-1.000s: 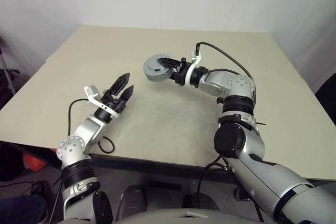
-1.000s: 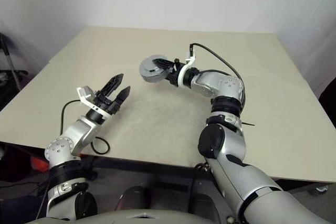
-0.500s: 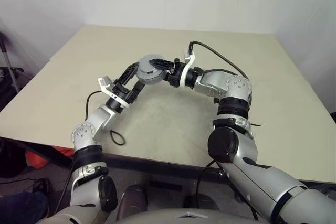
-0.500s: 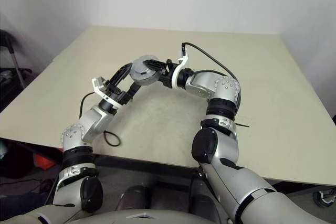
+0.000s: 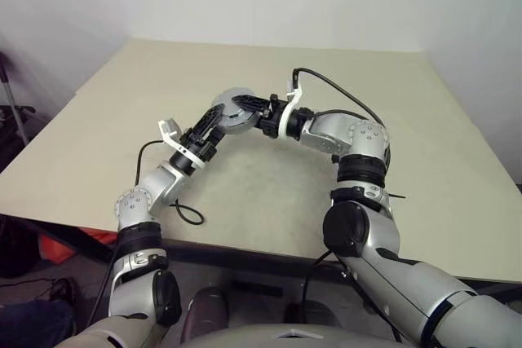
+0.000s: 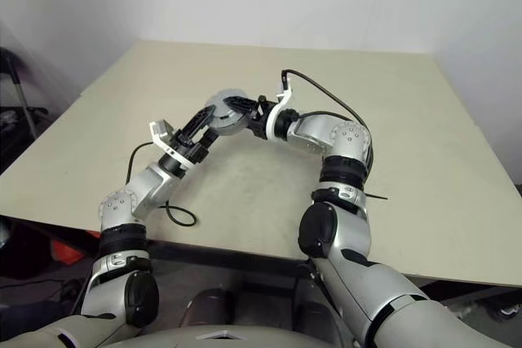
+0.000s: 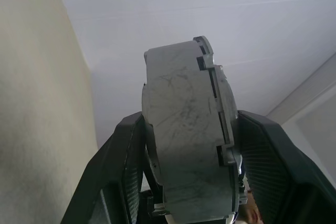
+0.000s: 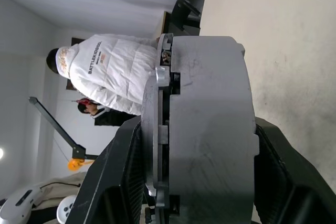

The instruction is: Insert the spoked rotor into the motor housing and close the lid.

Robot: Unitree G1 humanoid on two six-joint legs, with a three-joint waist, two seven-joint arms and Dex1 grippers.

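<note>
The motor housing (image 5: pixel 231 111) is a round grey metal drum held flat in the air above the table. A thinner grey plate (image 8: pixel 152 129) lies flush against one face of it, and the spoked rotor is hidden. My right gripper (image 5: pixel 244 110) reaches in from the right and is shut on the drum, its black fingers (image 8: pixel 123 182) pressing both flat faces. Coming up from the lower left, my left gripper (image 5: pixel 217 122) is shut on the same drum, with its fingers (image 7: pixel 121 171) against the housing (image 7: pixel 184 145) on both sides.
The beige table (image 5: pixel 342 79) lies under both arms, its front edge close to me. A black cable (image 5: pixel 186 211) loops on the table by my left forearm. A person in a white jacket (image 8: pixel 115 72) stands off to the side. White walls stand behind the table.
My left gripper moved nearly level from the left to the housing, and its fingers closed onto it. The right gripper kept holding the housing in about the same place.
</note>
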